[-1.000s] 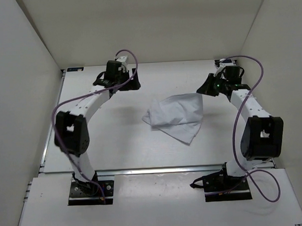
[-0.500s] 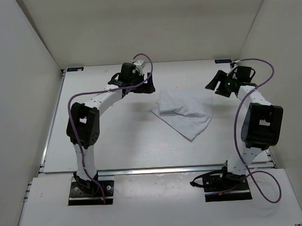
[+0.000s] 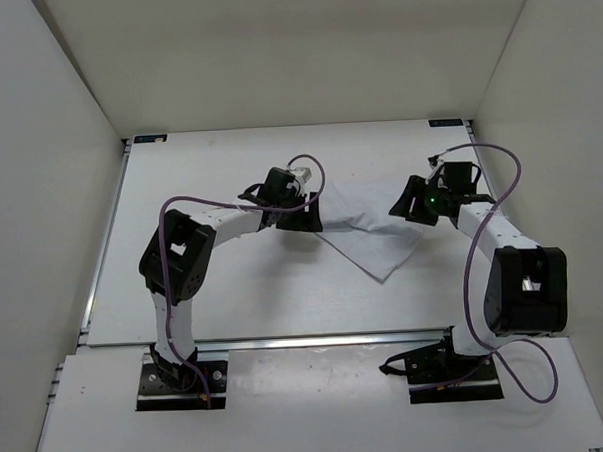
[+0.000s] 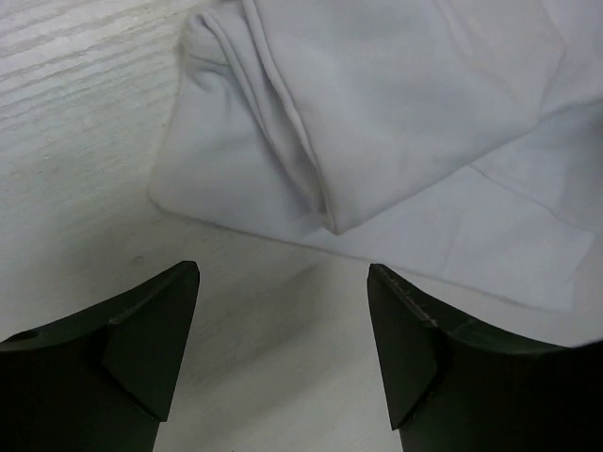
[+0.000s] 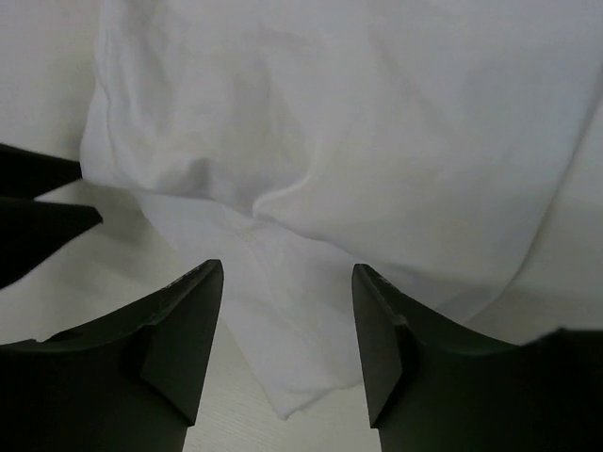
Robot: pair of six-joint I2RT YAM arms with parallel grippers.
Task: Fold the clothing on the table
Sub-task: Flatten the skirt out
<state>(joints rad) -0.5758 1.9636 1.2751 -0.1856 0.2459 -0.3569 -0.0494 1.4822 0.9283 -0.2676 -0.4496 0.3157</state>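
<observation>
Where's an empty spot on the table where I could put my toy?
The far strip of the table, between the clothing and the back wall, is bare. So is the near patch between the left arm and right arm. The middle is crowded: the left pincer and right pincer flank the clothing.

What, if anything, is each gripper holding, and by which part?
Nothing is held. The left gripper and right gripper both stand open at opposite edges of the clothing, which lies on the table.
</observation>
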